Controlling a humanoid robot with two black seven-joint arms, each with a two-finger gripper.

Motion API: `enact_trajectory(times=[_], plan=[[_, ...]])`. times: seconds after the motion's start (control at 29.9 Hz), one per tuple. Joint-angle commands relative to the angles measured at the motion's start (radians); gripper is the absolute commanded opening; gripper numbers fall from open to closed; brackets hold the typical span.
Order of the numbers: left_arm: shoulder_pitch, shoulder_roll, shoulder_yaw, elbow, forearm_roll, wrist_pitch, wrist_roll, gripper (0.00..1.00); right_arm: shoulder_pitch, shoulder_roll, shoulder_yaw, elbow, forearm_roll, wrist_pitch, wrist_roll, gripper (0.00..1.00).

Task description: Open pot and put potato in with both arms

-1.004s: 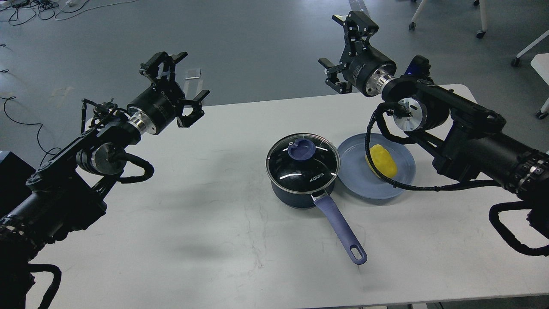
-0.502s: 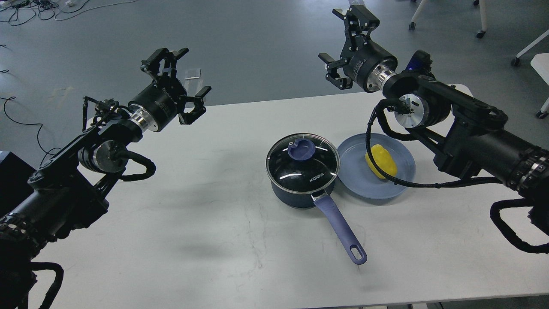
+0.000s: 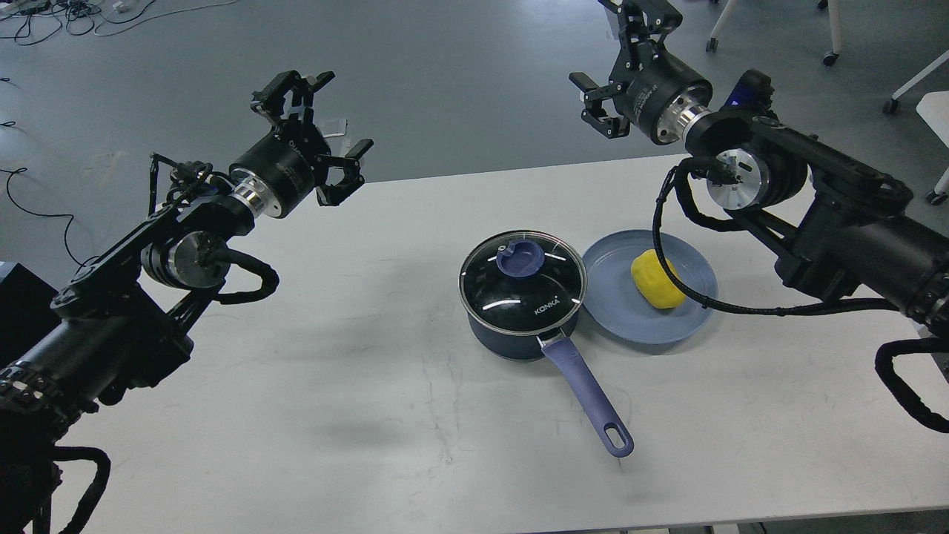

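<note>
A dark blue pot point(image 3: 519, 330) stands at the middle of the white table point(image 3: 334, 386). Its glass lid point(image 3: 523, 282) with a blue knob point(image 3: 519, 257) is on it, and its blue handle point(image 3: 589, 400) points toward me and to the right. A yellow potato point(image 3: 656, 289) lies on a blue plate point(image 3: 637, 319) just right of the pot. My left gripper point(image 3: 315, 122) is open and empty, raised over the table's far left edge. My right gripper point(image 3: 626, 55) is open and empty, high beyond the table's far edge, above the plate.
Grey floor lies beyond the table's far edge. Cables point(image 3: 44, 18) lie on the floor at the top left. Chair legs on casters point(image 3: 830, 44) stand at the top right. My right arm's black cable point(image 3: 682, 282) hangs over the plate beside the potato.
Both arms have moved up and slightly right. The right gripper has risen toward the frame's top and its cable shifted right off the potato. Pot, lid and potato have not moved.
</note>
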Motion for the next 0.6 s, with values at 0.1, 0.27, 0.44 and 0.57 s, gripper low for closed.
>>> enact_trajectory(times=[0.1, 0.27, 0.44, 0.57], plan=[[-0.003, 0.0, 0.006, 0.002, 0.004, 0.005, 0.002, 0.99, -0.012, -0.029, 0.0, 0.039, 0.0, 0.0, 0.0, 1.0], [-0.039, 0.0, 0.015, 0.011, 0.014, 0.014, 0.003, 0.99, -0.014, -0.028, -0.002, 0.057, 0.0, -0.001, 0.0, 1.0], [-0.036, 0.002, 0.058, 0.019, 0.019, 0.023, 0.005, 0.99, -0.017, -0.026, -0.006, 0.056, -0.001, 0.0, -0.002, 1.0], [-0.044, 0.0, 0.091, 0.019, 0.017, 0.034, -0.003, 0.99, -0.012, -0.019, -0.01, 0.053, -0.001, 0.0, -0.002, 1.0]])
